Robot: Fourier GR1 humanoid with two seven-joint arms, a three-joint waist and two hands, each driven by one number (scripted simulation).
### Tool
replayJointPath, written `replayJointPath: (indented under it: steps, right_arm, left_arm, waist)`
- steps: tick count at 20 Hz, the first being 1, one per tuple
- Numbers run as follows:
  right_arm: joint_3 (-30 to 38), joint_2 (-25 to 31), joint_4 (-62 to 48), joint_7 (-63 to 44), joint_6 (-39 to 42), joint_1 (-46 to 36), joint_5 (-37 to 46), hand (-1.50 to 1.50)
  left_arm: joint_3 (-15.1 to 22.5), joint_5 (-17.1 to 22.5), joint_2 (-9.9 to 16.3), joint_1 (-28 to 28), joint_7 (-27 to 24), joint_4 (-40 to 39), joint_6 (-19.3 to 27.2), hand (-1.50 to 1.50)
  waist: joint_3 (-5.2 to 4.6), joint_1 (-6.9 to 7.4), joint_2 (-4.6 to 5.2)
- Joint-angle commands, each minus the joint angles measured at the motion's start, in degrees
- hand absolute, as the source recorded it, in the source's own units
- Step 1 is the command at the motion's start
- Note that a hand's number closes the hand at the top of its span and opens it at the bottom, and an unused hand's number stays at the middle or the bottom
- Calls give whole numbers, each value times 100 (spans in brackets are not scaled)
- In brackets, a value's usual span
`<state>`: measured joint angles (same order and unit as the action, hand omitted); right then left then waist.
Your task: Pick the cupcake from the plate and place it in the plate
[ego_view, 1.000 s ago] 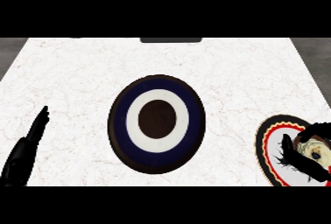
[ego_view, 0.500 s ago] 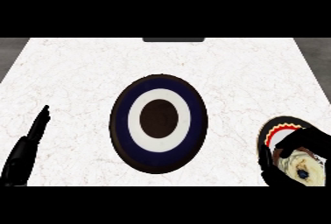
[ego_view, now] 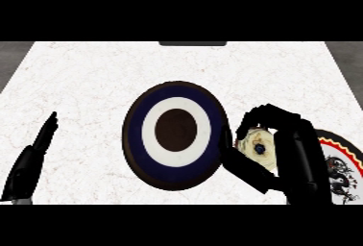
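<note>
A pale, cream-coloured cupcake with a small dark spot on top sits inside the curl of the right robot hand. The black fingers arch over its top and the thumb runs up its left side, so the right robot hand is closed around the cupcake and hides much of it. The cupcake lies between two plates, just right of the centre plate's rim, over the white marbled surface; whether it touches the surface cannot be told.

To the right, partly hidden behind the right robot hand and cut off by the view's edge, is a plate with a black rim, a red and gold band and a dark pattern. Nothing shows on its visible part.

In the middle of the surface lies a round plate with dark blue, white and brown rings. Nothing sits on it. The thumb of the right robot hand is just beside its right edge.

At the lower left, well apart from both plates, the left robot hand rests with its fingers straight and pressed together, pointing upward, holding nothing.
</note>
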<state>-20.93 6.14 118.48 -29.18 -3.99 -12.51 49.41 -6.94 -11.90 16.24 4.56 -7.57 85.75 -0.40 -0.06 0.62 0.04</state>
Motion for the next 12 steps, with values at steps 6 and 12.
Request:
replayJointPath:
  steps: [6, 12]
  right_arm:
    - [-666, -605, -2535, -796, -468, -1708, -25, 150]
    - [-1020, -612, -3928, -556, -1222, -2286, -913, 150]
  left_arm:
    - [-68, -45, -56, 40, -119, -22, 4, 0]
    - [-156, 0, 27, -307, 333, 67, -138, 0]
  waist:
    - [4, 67, 12]
    - [7, 59, 17]
